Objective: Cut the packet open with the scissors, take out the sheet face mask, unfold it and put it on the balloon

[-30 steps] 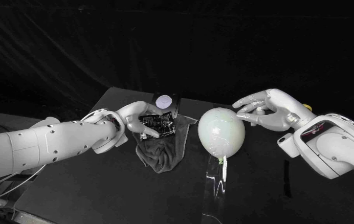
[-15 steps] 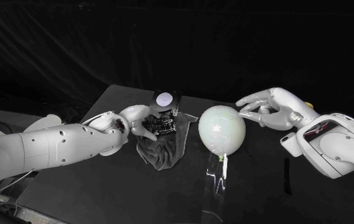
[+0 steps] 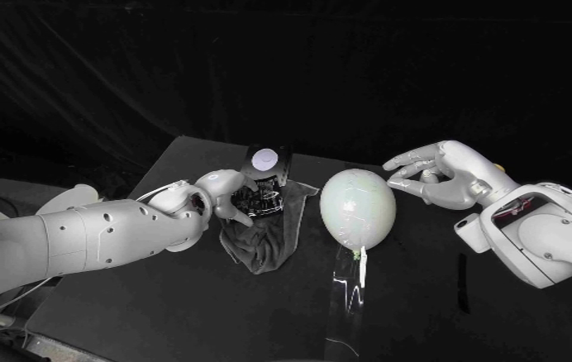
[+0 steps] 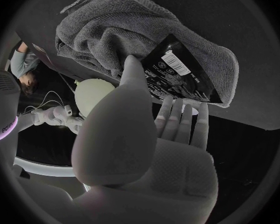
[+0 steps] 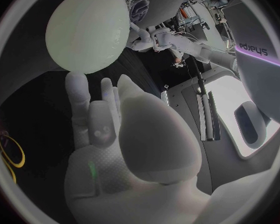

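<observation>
The black packet (image 4: pixel 177 77) lies on a grey cloth (image 3: pixel 258 250) left of the balloon (image 3: pixel 358 211), the left hand (image 3: pixel 224 197) reaching over it with straight, empty fingers, while the right hand (image 3: pixel 439 178) hovers nearly closed and empty just right of the balloon

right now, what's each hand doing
left hand: open, fingers at the packet
right hand: nearly closed, empty, beside the balloon

Finishes, quick:
Grey towel (image 4: pixel 115 20) rough terry cloth; packet (image 4: pixel 177 77) glossy black plastic; balloon (image 3: pixel 358 211) smooth, slight sheen; tabletop (image 3: pixel 167 304) matt.
</observation>
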Available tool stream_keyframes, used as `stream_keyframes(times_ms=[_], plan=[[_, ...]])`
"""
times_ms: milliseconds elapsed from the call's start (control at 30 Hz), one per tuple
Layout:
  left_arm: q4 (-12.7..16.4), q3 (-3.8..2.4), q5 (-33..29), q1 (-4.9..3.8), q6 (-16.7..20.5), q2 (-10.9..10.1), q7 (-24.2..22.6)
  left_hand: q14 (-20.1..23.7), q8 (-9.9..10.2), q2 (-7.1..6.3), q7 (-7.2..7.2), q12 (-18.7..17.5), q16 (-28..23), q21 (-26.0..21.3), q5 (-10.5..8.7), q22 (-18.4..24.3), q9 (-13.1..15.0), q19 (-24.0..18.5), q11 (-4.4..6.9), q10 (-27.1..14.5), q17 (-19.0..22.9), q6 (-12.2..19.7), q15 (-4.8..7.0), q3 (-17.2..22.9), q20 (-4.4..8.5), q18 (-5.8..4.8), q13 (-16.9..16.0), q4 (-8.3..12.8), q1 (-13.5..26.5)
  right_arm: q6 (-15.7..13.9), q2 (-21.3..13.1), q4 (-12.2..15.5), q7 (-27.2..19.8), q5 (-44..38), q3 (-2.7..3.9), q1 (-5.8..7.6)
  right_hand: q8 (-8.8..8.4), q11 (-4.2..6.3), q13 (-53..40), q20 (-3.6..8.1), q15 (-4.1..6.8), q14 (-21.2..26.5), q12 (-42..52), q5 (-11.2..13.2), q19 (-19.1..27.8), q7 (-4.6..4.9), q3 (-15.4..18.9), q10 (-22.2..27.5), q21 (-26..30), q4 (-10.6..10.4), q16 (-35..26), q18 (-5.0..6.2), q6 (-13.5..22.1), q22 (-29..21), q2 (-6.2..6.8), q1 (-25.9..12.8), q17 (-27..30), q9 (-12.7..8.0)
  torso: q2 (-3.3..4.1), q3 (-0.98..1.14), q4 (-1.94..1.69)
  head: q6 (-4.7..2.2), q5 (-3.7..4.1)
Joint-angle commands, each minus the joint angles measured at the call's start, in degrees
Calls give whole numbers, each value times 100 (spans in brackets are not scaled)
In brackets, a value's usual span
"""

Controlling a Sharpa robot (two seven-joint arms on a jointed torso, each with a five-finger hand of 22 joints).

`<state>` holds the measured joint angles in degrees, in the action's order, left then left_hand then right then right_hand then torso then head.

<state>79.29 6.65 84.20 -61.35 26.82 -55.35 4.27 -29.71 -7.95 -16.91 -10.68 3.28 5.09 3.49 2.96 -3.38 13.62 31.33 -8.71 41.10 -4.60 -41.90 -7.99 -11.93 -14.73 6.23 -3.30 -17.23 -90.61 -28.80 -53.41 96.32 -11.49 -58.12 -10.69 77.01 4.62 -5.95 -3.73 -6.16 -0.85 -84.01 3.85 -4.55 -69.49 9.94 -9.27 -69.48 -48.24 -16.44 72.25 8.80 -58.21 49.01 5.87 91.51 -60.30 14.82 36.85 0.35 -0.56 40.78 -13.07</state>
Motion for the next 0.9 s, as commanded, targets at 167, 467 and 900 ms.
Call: stream_keyframes(times_ms=[167, 467, 900], plan=[[-21, -5, 90, 1, 13, 75, 179, 78, 110, -17, 476, -37, -14, 6, -3, 7, -114, -52, -11, -346, 11, 349, -123, 3, -134, 67, 26, -15, -29, -4, 0, 17, 38, -73, 3, -3, -31, -1, 1, -13, -42, -150, -26, -2, -42, 37, -59, 56, -21, -1, 55, -24, 19, 17, 3, -54, -17, -8, -4, 4, -6, 16, -6], [-80, -5, 91, 29, 43, 127, 269, 239, 250, -44, 568, -63, -88, -22, -2, 27, -249, -133, 198, -937, 37, 792, -100, -40, -163, 33, 54, 8, -99, 22, -11, 22, 47, -73, 3, -3, -33, -3, 0, -16, -45, -147, -25, 2, -32, 38, -75, 57, -30, -3, 75, -23, 20, 30, 9, -71, -31, -9, -4, 4, -5, 26, -4], [-37, -5, 80, 47, 119, 140, 339, 965, 510, -92, 277, -137, -290, -141, -6, 113, -535, -924, 255, -1970, 155, 1749, 190, -116, -35, 104, 125, -7, -30, 58, -14, 17, 60, -73, 2, -3, -35, -5, -1, -18, -47, -137, -24, 6, -17, 40, -83, 55, -22, -5, 66, -20, 21, 25, 16, -87, -1, -9, -9, 6, -1, 38, -6]])
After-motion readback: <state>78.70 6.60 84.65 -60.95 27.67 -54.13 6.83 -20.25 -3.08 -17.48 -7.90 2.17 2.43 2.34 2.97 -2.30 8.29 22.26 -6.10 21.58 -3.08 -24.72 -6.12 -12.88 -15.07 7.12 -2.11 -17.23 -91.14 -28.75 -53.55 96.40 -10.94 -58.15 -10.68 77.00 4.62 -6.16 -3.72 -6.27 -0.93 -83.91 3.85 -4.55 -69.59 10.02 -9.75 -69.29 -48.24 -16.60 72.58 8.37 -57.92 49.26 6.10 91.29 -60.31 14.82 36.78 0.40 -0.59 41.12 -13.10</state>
